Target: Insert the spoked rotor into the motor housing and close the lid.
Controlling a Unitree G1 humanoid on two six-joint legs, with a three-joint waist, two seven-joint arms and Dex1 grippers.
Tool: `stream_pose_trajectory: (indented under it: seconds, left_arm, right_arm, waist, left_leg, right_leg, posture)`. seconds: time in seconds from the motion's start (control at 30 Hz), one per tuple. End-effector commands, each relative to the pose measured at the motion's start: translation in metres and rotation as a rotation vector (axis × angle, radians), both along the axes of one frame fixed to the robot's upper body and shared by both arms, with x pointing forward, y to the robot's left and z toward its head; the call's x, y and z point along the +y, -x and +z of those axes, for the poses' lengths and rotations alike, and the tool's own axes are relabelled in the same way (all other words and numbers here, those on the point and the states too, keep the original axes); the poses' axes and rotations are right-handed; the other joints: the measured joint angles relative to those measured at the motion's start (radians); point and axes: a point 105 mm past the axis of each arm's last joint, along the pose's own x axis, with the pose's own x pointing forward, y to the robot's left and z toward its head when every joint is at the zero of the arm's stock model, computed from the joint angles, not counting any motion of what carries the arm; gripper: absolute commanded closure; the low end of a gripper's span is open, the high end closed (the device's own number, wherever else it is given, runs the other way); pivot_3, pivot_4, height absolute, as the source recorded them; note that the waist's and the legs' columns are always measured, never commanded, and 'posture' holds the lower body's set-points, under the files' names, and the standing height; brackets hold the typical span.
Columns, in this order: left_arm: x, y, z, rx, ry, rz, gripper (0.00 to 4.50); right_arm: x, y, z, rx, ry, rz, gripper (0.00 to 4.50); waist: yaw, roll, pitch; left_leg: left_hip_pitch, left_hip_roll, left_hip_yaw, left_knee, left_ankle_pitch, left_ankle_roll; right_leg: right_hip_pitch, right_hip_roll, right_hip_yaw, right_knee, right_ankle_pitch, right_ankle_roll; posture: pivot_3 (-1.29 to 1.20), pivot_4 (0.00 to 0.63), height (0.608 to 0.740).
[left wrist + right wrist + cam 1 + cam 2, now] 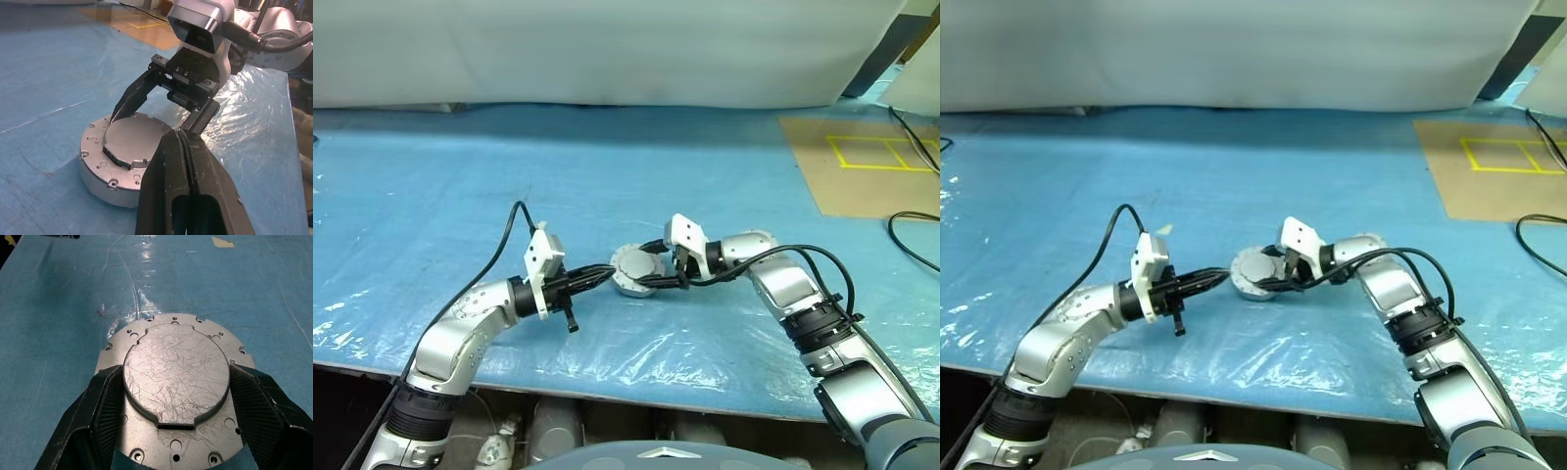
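Closest to the head camera, the left hand [603, 275] is clenched on nothing, its two black fingers pressed flat together, tips held in the air above and beside the left edge of the motor housing [637, 271]. That housing, a squat silver-grey cylinder, sits on the blue-covered bench [607, 176], roughly mid-bench, well apart from the brown board with yellow tape [862, 162] at the far right.

On top of the housing lies a round, scratched metal disc [176, 374], which I take to be the lid; it appears seated in the recess, with a small notch at its edge. No windings or spoked rotor can be seen, so the rotor is probably already inside, though that is a judgement.

From the housing's right side the right hand [173, 404] reaches in, tilted downward, its fingers [105, 406] spread wide and straddling the raised disc, one on either flank. They appear to touch or nearly touch its rim; whether they press on it is not clear.

Handling, as judged: the housing is rigid metal, likely heavy for its size and stable on the bench. The lid is thin, stiff and smooth, so it could slip; grip it across its diameter by the edge, keeping it level, while the left fingertips brace the housing wall.
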Motion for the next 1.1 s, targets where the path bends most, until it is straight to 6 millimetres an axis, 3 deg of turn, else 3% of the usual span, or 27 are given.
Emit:
stream_pose_trajectory:
  seconds: [0.03, 0.3, 0.47, 0.63, 0.87, 1.1]
  left_arm:
    - [-0.002, 0.002, 0.005, -0.034, 0.01, -0.021, 4.5]
    - [-0.004, -0.012, -0.013, -0.079, -0.115, 0.027, 4.5]
    - [-0.008, -0.017, -0.009, -0.093, -0.099, 0.021, 4.5]
    - [-0.009, -0.019, -0.013, -0.09, -0.093, 0.006, 4.5]
    - [-0.011, -0.021, -0.015, -0.098, -0.086, 0.002, 4.5]
    - [-0.012, -0.02, -0.014, -0.107, -0.079, 0.005, 4.5]
  right_arm:
    - [-0.018, 0.014, -0.049, 0.114, 0.151, -0.048, 1.5]
    - [-0.022, 0.014, -0.059, 0.219, 0.135, -0.153, 1.5]
    - [-0.029, 0.018, -0.059, 0.216, 0.143, -0.165, 1.5]
    - [-0.038, 0.022, -0.041, 0.304, 0.042, -0.197, 1.5]
    - [-0.053, 0.02, -0.067, 0.277, 0.179, -0.28, 1.5]
    - [-0.055, 0.026, -0.073, 0.265, 0.225, -0.276, 1.5]
  waist:
    - [-0.001, 0.0, 0.0]
    - [-0.002, -0.003, -0.009]
    - [-0.001, -0.003, -0.01]
    - [0.008, -0.002, -0.011]
    - [0.022, -0.002, -0.011]
    - [0.026, -0.003, -0.013]
  left_leg:
    - [0.0, 0.0, 0.0, -0.001, 0.0, 0.0]
    - [0.003, 0.0, 0.0, -0.009, 0.0, 0.0]
    - [0.004, 0.0, 0.0, -0.01, 0.0, 0.0]
    - [0.002, -0.002, 0.0, -0.013, 0.0, 0.0]
    - [0.001, -0.003, 0.0, -0.017, 0.002, -0.003]
    - [0.009, -0.004, -0.002, -0.017, 0.0, 0.0]
  right_leg:
    - [0.0, 0.0, 0.0, -0.001, 0.0, 0.0]
    - [0.003, 0.001, 0.0, -0.009, 0.0, 0.0]
    - [0.003, 0.0, 0.0, -0.01, -0.001, 0.001]
    - [0.002, 0.0, 0.0, -0.012, -0.002, 0.003]
    - [0.002, -0.001, 0.0, -0.013, -0.004, 0.004]
    - [0.008, -0.003, 0.001, -0.013, -0.008, 0.012]
  posture:
    - [0.0, 0.15, 0.74]
    - [0.0, 0.15, 0.74]
    - [0.0, 0.15, 0.74]
    - [0.0, 0.15, 0.74]
    - [0.0, 0.15, 0.74]
    - [0.0, 0.15, 0.74]
